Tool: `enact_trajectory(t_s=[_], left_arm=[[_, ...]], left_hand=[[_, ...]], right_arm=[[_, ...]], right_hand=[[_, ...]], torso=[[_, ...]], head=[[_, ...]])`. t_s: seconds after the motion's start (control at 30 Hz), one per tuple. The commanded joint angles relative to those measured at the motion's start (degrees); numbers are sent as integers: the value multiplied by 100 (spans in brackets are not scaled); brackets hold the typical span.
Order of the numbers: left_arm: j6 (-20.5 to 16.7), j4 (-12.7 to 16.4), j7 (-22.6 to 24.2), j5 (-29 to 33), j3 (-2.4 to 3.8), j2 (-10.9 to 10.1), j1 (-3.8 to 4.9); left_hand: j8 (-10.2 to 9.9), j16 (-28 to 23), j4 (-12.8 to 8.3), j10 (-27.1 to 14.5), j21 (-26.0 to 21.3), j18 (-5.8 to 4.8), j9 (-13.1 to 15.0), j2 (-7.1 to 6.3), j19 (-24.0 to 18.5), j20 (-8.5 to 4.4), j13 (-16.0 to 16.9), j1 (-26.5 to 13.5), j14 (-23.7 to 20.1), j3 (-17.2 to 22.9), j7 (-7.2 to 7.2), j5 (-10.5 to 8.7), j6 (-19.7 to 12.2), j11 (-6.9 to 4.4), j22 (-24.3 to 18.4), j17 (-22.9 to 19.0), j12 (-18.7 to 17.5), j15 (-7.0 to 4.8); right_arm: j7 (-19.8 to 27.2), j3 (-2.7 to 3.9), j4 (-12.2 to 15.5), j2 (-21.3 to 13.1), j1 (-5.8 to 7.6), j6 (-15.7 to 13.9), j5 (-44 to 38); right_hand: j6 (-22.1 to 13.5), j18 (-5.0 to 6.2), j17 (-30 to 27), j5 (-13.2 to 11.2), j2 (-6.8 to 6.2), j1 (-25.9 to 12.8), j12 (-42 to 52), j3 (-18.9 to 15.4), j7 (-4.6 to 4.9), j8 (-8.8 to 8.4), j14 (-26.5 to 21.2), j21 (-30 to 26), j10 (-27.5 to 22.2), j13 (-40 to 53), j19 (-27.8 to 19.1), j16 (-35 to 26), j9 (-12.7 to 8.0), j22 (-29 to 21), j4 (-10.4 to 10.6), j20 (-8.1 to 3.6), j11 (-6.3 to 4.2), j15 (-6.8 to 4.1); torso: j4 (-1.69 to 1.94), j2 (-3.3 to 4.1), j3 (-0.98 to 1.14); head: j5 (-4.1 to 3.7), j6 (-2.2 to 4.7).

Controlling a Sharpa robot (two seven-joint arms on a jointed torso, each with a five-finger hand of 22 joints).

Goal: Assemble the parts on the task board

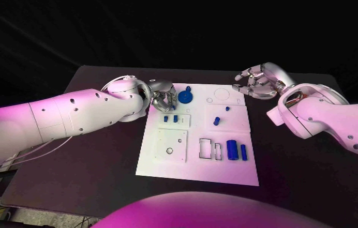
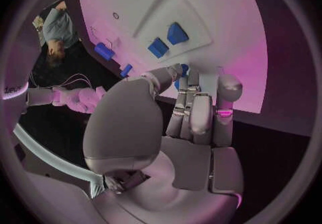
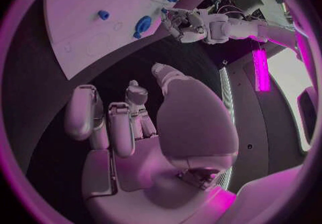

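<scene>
On the black table (image 1: pixel 89 150) the white task board (image 1: pixel 197 166) carries the blue parts: the left hand (image 1: pixel 162 99) sits over the board's 11 o'clock corner, fingers (image 2: pixel 191 111) pinching a small blue part (image 1: pixel 173 105) beside a round blue part (image 1: pixel 185 96). Two small blue blocks (image 1: pixel 170 118) lie toward 10 o'clock, one peg (image 1: pixel 217 120) near centre, two cylinders (image 1: pixel 237 150) at 4 o'clock. Off the 1 o'clock corner, the right hand (image 1: pixel 257 83) hovers with fingers curled, holding nothing.

The left hand (image 1: pixel 163 100) was held over the far left edge of the task board (image 1: pixel 200 135), beside a blue part (image 1: pixel 185 95). The right hand (image 1: pixel 257 81) was kept beyond the far right corner.
</scene>
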Motion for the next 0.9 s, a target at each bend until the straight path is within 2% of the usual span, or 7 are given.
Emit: enact_trajectory(t_s=[0.03,0.2,0.5,0.57,0.63,0.9], left_arm=[[173,-9,-82,23,-9,20,-6],[201,-28,-83,23,-15,42,-6],[150,-28,-33,29,-19,43,-6],[113,-20,-6,54,-19,37,-8],[72,-10,12,74,-19,30,-10],[-12,3,16,103,-19,2,-14]], left_hand=[[-21,7,2,42,-32,-34,0,-6,-47,7,8,-47,-25,-49,4,-39,32,6,606,-5,-39,4],[-152,13,12,5,-55,-36,-61,-48,-77,38,1,-82,-55,-63,44,-55,-102,53,598,-42,-153,50],[-222,10,16,-12,-57,-35,-95,-88,-86,54,-3,-107,-76,-71,64,-48,-177,73,596,-81,-216,67],[-287,-1,20,-48,-93,-29,-124,-136,-111,68,-9,-135,-101,-80,88,-39,-274,95,587,-121,-271,85],[-391,-37,26,-137,-141,-25,-169,-184,-151,101,-22,-166,-170,-79,54,-11,-480,140,575,-231,-366,125],[-410,-102,40,-224,-219,-14,-177,-238,-208,139,-31,-219,-273,-109,87,28,-552,196,555,-413,-432,170]], right_arm=[[23,1,5,3,-3,45,-48],[22,1,5,3,-3,47,-48],[25,1,5,-2,-3,48,-48],[27,1,5,-2,-3,47,-48],[29,1,5,-3,-3,48,-48],[31,1,7,-13,-3,45,-48]], right_hand=[[-24,28,642,33,-24,24,13,28,0,33,357,-22,49,-5,-40,-19,5,602,2,4,-4,-23],[-24,28,642,33,-24,24,13,28,0,33,357,-22,49,-5,-40,-19,5,602,2,4,-4,-23],[-24,28,642,33,-24,24,13,28,0,33,357,-22,49,-5,-40,-19,5,602,2,4,-4,-23],[-24,28,642,33,-24,24,13,28,0,33,357,-22,49,-5,-40,-19,5,602,2,4,-4,-23],[-24,28,642,33,-24,24,13,28,0,33,357,-22,49,-5,-40,-19,5,602,2,4,-4,-23],[-24,28,642,33,-24,24,13,28,0,33,357,-22,49,-5,-40,-19,5,602,2,4,-4,-23]], torso=[[4,-2,0],[4,-5,1],[3,-11,3],[5,-9,2],[5,-8,3],[0,-4,2]], head=[[-3,0],[-4,0],[-7,0],[-6,0],[-6,0],[-11,0]])
